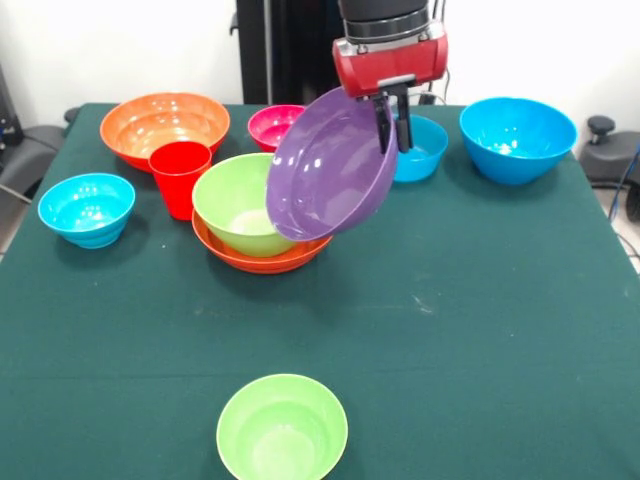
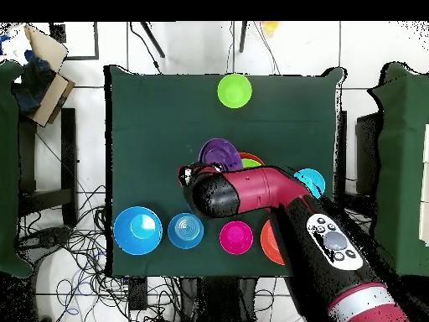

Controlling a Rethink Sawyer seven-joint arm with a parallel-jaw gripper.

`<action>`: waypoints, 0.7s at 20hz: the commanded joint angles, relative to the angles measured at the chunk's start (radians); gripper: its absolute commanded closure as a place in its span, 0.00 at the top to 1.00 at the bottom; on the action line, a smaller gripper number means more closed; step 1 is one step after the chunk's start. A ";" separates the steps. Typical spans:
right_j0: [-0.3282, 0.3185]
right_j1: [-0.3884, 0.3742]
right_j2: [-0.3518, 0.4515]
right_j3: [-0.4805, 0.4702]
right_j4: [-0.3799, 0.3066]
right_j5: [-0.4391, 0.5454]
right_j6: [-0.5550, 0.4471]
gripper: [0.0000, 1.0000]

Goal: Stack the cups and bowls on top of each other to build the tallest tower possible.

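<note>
My gripper (image 1: 394, 146) is shut on the right rim of the wide purple bowl (image 1: 330, 170). It holds the bowl tilted in the air, just right of and above the tower. The tower is a green bowl (image 1: 238, 208) nested in a wide orange bowl (image 1: 262, 260). The red cup (image 1: 180, 177) stands upright just left of the tower. In the overhead view the purple bowl (image 2: 219, 153) shows beside the tower (image 2: 250, 159), and my arm (image 2: 251, 191) hides the gripper.
A second orange bowl (image 1: 165, 125) sits at the far left, and the magenta bowl (image 1: 274, 124) behind the tower. Blue bowls sit at the left (image 1: 87, 208), behind the purple bowl (image 1: 427, 150) and at the far right (image 1: 517, 138). A green bowl (image 1: 282, 428) sits at the near edge.
</note>
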 commanded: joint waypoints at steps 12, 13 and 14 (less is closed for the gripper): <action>-0.116 0.018 0.153 0.062 -0.066 0.046 -0.119 0.00; -0.129 0.016 0.157 0.074 -0.073 0.040 -0.122 0.00; -0.134 0.017 0.158 0.077 -0.077 0.039 -0.123 0.00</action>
